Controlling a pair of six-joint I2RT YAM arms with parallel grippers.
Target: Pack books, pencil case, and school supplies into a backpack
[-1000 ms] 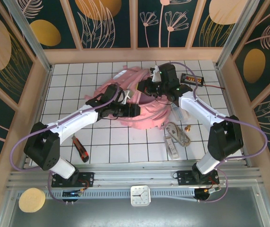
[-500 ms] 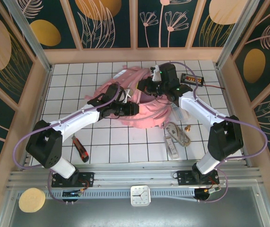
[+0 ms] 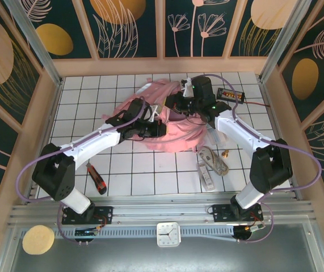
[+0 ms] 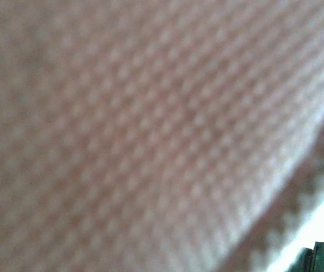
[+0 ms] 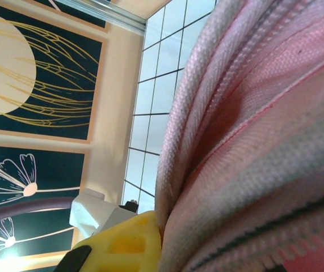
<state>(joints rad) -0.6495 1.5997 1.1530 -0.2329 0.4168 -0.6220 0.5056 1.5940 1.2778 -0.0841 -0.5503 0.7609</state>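
1. The backpack [image 3: 173,139] lies crumpled on the far middle of the tiled table [image 3: 133,175], with both arms reaching into it from the near side.
2. The right gripper [image 3: 176,103] is clenched on the backpack's far edge. In the right wrist view the pink zip edge [image 5: 252,147] runs tight against its yellow finger [image 5: 130,243].
3. The left gripper [image 3: 157,129] sits at the near left of the bag's middle with its jaws clenched. Whether fabric is caught between them cannot be told: the left wrist view is blurred pink weave [image 4: 150,130] pressed close to the lens.
4. The ruler-like bar [image 3: 206,175] and the pencil case [image 3: 214,158] lie together on the near right, just beside the bag's near right edge and close to the right arm.
5. The utility knife [image 3: 96,177] lies near left, under the left forearm and well apart from the bag.
6. The black box [image 3: 231,94] sits far right, near the wall.
7. Open tiles remain on the far left and across the near middle. On the far side the bag lies close to the back wall.
8. The bag's inside is hidden by folds and both wrists.
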